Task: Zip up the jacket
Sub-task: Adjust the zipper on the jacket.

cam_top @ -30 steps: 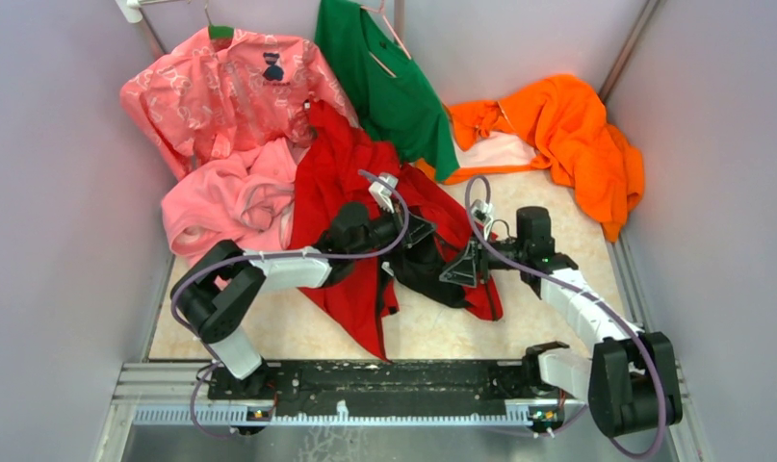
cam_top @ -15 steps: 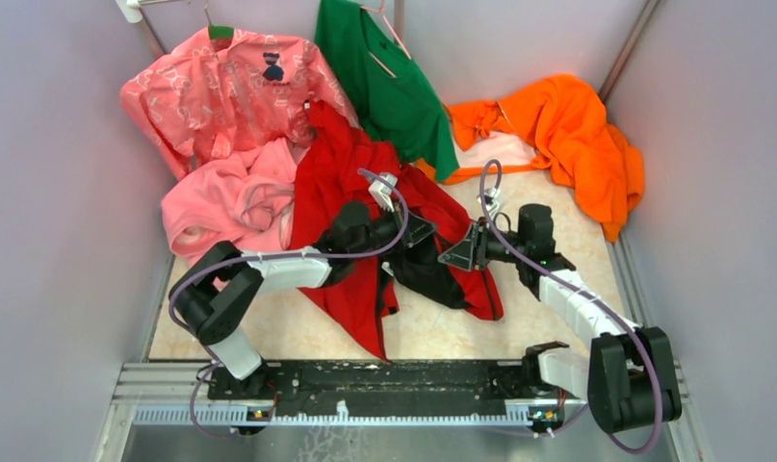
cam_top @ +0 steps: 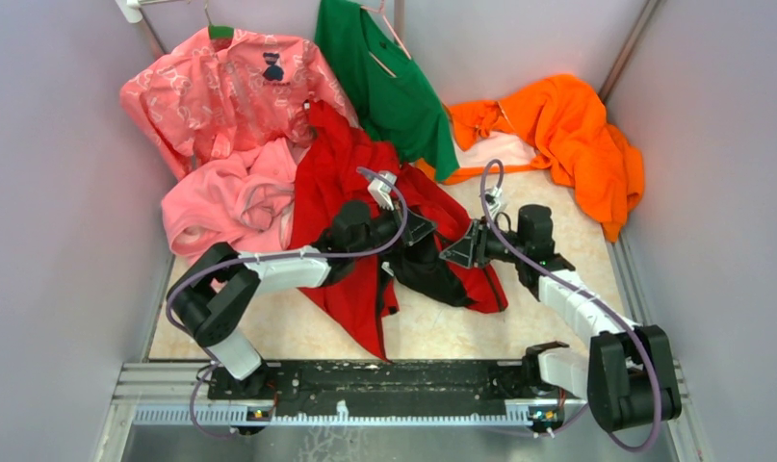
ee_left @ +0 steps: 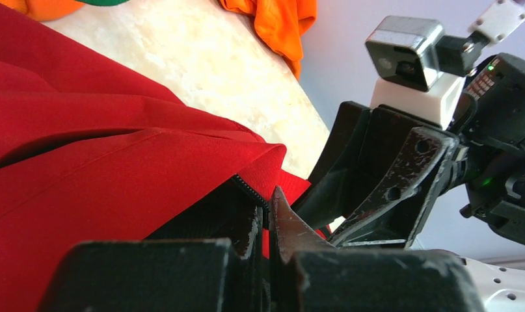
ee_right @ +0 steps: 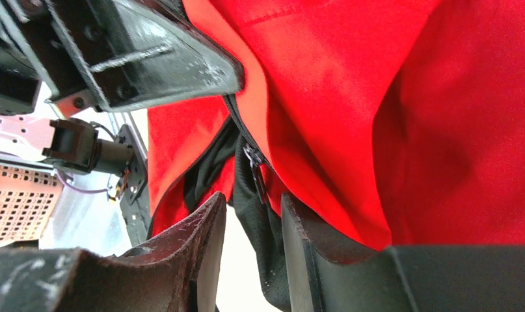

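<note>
The bright red jacket lies crumpled on the table's middle, its dark lining turned out near both grippers. My left gripper is shut on the jacket's front edge; in the left wrist view the dark zipper teeth run into the closed fingers. My right gripper faces it from the right, close by. In the right wrist view its fingers stand apart, with the zipper slider and the mesh lining hanging between them, not clamped.
A pink fleece and a patterned pink shirt lie at the left. A green shirt hangs at the back. An orange garment lies at the back right. Walls stand on both sides. Bare tabletop shows on the right.
My right gripper has moved a little farther from the base and closer to the left gripper. The jacket's lower right flap has shifted slightly. The left gripper has held still.
</note>
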`<act>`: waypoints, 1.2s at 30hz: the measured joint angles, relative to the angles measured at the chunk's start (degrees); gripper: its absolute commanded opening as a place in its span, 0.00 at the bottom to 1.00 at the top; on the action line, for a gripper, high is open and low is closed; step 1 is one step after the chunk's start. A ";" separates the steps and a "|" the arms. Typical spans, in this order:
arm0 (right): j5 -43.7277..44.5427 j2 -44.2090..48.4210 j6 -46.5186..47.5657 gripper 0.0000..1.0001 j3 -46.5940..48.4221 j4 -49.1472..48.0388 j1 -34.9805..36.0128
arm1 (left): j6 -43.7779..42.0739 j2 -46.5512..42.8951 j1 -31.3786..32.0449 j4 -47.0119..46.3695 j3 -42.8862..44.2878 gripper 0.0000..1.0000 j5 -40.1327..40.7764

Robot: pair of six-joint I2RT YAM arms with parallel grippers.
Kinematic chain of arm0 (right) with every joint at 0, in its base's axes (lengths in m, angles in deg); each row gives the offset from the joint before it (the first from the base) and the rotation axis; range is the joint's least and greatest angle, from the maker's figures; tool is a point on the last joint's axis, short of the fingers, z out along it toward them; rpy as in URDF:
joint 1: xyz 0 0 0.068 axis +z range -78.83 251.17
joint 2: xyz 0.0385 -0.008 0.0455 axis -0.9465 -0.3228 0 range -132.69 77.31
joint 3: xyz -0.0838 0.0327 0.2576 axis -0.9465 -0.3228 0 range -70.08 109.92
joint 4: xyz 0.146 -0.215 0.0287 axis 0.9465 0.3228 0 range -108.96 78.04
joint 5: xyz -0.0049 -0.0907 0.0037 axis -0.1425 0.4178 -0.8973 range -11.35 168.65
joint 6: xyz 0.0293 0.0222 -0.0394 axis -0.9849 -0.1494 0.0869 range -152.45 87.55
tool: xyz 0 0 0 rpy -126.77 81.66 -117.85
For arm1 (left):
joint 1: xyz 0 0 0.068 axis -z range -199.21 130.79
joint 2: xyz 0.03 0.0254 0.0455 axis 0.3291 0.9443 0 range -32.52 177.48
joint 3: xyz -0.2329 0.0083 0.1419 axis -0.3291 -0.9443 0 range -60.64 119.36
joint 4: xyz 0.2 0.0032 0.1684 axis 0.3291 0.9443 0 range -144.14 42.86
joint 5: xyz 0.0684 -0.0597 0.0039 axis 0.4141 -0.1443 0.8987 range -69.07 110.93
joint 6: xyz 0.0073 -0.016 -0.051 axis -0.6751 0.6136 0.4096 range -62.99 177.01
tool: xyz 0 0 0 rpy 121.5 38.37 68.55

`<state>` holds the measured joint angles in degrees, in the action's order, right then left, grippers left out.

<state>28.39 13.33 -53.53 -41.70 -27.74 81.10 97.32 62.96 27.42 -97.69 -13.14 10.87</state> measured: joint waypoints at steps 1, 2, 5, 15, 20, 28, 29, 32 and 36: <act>0.22 -0.04 0.00 0.38 -0.26 -0.48 0.00 | 0.20 0.00 0.00 0.07 0.15 0.00 0.00; 0.52 -0.09 -0.02 0.38 -0.66 -0.96 0.00 | 0.33 0.00 0.00 0.11 0.33 0.00 0.00; 1.11 -0.44 -0.11 0.38 -2.14 -2.62 0.00 | 0.87 0.00 0.00 0.11 0.61 0.00 0.00; 0.04 -1.18 -3.50 0.34 -6.32 -14.56 0.00 | 2.32 0.00 0.26 0.11 0.61 0.00 -0.02; 0.04 -1.29 -4.70 0.22 -6.60 -17.70 0.00 | 2.75 0.00 0.37 0.09 0.63 0.00 -0.04; 0.24 -1.27 -4.48 0.03 -6.60 -18.47 0.00 | 3.34 0.00 0.63 0.09 0.63 0.00 -0.11; 0.22 -1.27 -4.42 0.02 -6.60 -18.45 0.00 | 3.34 0.00 0.66 0.11 0.63 0.00 -0.11; 0.13 -1.27 -3.41 0.00 -6.54 -17.97 0.00 | 3.06 -0.04 0.70 0.22 0.63 0.00 -0.07; -0.22 -1.16 -1.20 0.00 -5.81 -15.12 0.00 | 1.18 -0.68 0.85 1.27 0.63 0.00 0.17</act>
<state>28.18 12.17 -54.73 -47.51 -42.86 81.10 98.50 62.29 28.27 -96.42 -12.50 11.04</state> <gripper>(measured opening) 0.010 0.016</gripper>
